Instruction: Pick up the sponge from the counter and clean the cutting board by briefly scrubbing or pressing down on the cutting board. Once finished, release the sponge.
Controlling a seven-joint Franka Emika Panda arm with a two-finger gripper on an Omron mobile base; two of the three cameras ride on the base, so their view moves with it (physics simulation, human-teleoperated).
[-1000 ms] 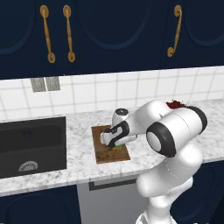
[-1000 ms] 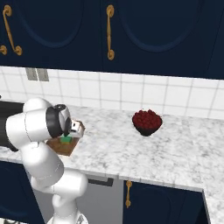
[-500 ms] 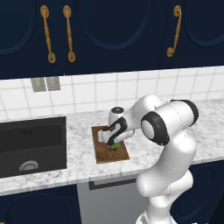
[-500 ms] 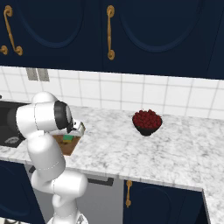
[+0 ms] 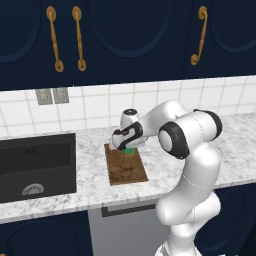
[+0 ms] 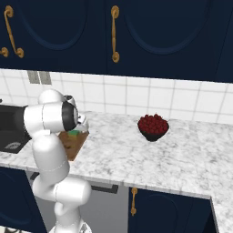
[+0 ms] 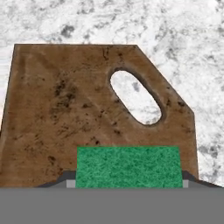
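I see the counter (image 5: 90, 172) carrying the cutting board (image 5: 125, 167), right of the sink (image 5: 35, 165). My gripper (image 5: 128, 148) hangs over the board's far end, jaws clamped on the sponge (image 7: 128, 166), near the board's oval hole (image 7: 135, 97).

1. A black sink basin (image 5: 37, 167) is sunk into the worktop's left end.
2. A dark bowl of red fruit (image 6: 153, 127) stands near the worktop's back edge, well right of the sink.
3. Navy wall cabinets (image 5: 125, 35) carry brass handles (image 5: 202, 35).
4. A grey outlet plate (image 5: 52, 95) sits on the white tiled wall (image 5: 220, 97).
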